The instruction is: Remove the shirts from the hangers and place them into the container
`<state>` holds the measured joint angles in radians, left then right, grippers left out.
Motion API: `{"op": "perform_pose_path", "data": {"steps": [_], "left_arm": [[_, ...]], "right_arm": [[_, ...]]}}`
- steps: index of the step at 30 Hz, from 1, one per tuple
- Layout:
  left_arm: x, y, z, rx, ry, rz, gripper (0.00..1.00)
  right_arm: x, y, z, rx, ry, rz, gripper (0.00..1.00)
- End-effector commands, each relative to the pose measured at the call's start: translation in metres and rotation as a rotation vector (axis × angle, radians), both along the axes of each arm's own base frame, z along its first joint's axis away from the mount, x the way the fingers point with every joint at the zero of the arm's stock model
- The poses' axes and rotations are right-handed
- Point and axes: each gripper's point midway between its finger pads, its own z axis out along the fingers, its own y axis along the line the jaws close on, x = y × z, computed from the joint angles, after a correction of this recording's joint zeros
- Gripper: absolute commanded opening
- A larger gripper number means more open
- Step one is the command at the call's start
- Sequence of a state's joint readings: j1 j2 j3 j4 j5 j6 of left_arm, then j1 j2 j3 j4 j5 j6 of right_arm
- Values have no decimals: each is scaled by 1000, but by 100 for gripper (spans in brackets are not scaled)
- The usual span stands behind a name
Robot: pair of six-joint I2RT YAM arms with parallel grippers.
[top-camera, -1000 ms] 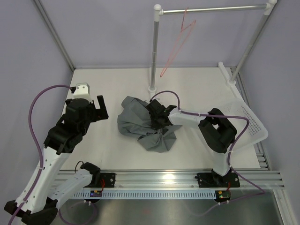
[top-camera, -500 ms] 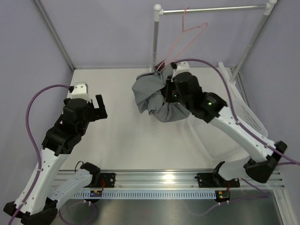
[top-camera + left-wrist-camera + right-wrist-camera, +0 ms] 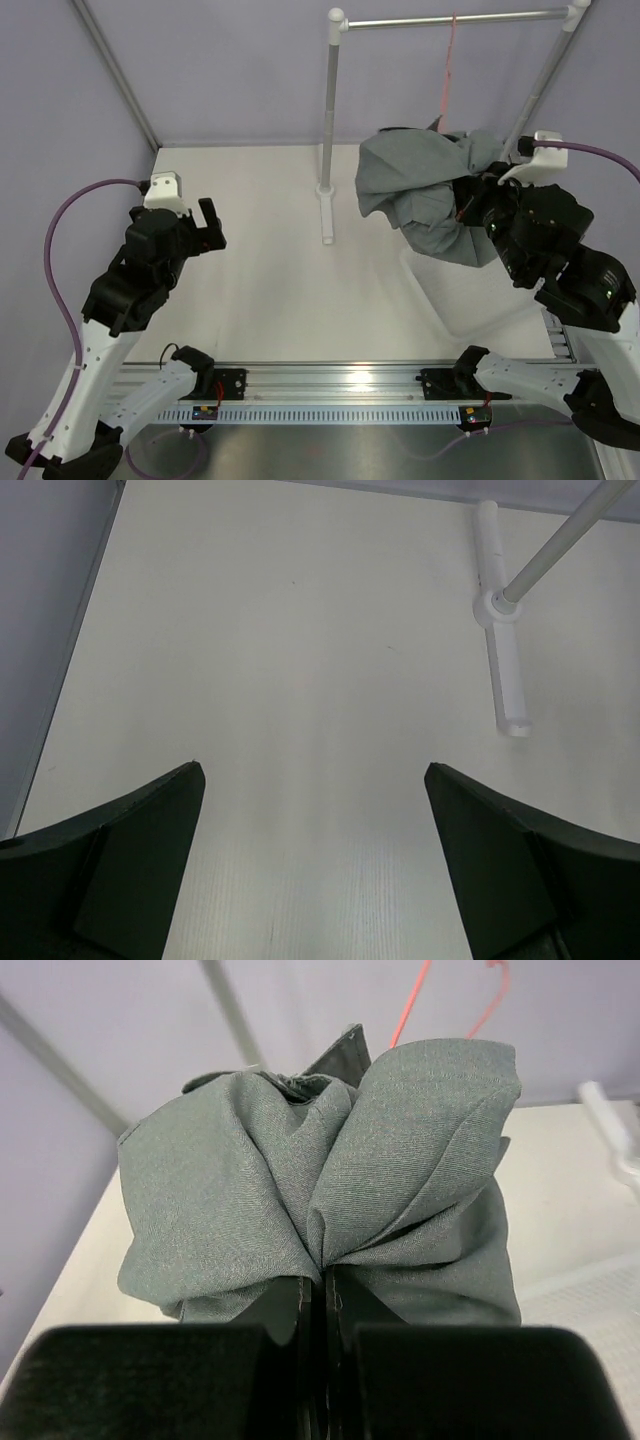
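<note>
My right gripper (image 3: 322,1285) is shut on a fold of the grey-green shirt (image 3: 330,1170). The bunched shirt (image 3: 425,190) hangs off the table at the right, over the far-left part of the white basket (image 3: 440,315), and hides the gripper's fingers in the top view. The basket shows blurred to the right of the cloth in the right wrist view. The pink wire hanger (image 3: 447,70) hangs bare from the rail, seen edge-on. My left gripper (image 3: 205,225) stands open and empty over the left of the table, with only bare tabletop between its fingers (image 3: 150,820).
The grey metal rail (image 3: 450,18) spans the back, with its left post (image 3: 328,120) and white foot (image 3: 500,650) on the table's middle back. Purple walls close the back and left. The arm bases and a slotted rail lie along the near edge.
The right arm lifted the shirt off the middle of the table and swung it right, to above the basket. The hanger slid right along the rail and turned edge-on. The left arm barely moved.
</note>
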<state>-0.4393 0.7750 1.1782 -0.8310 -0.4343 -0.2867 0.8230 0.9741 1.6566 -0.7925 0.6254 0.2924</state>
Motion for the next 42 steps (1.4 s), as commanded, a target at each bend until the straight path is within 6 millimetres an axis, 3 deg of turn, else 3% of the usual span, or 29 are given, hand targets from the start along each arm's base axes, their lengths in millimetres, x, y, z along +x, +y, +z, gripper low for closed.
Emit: {"op": "perform_pose_path", "data": {"steps": [1, 6, 11, 13, 18, 22, 25, 34, 38, 42], "left_arm": [[6, -4, 23, -29, -57, -11, 99], [11, -12, 23, -47, -46, -32, 99], [14, -18, 24, -59, -43, -53, 99], [15, -20, 22, -60, -38, -58, 99], [16, -25, 17, -67, -21, -78, 99], [14, -27, 14, -73, -14, -89, 99], [12, -26, 12, -79, -15, -92, 99], [6, -27, 8, -88, -15, -104, 99], [4, -26, 7, -92, -18, -104, 99], [2, -26, 4, -99, -14, -104, 99]], "right_arm": [[-8, -59, 0, 19, -12, -264, 0], [-23, -100, -42, 71, 61, -468, 0], [-36, -118, -86, 70, 146, -566, 0], [-36, -116, -99, 87, 171, -569, 0], [-30, -104, -153, 73, 265, -592, 0], [-28, -108, -211, 45, 365, -674, 0], [-25, -113, -239, 92, 393, -724, 0], [-6, -123, -295, 180, 554, -755, 0], [14, -121, -302, 218, 599, -737, 0], [34, -131, -332, 253, 704, -782, 0]]}}
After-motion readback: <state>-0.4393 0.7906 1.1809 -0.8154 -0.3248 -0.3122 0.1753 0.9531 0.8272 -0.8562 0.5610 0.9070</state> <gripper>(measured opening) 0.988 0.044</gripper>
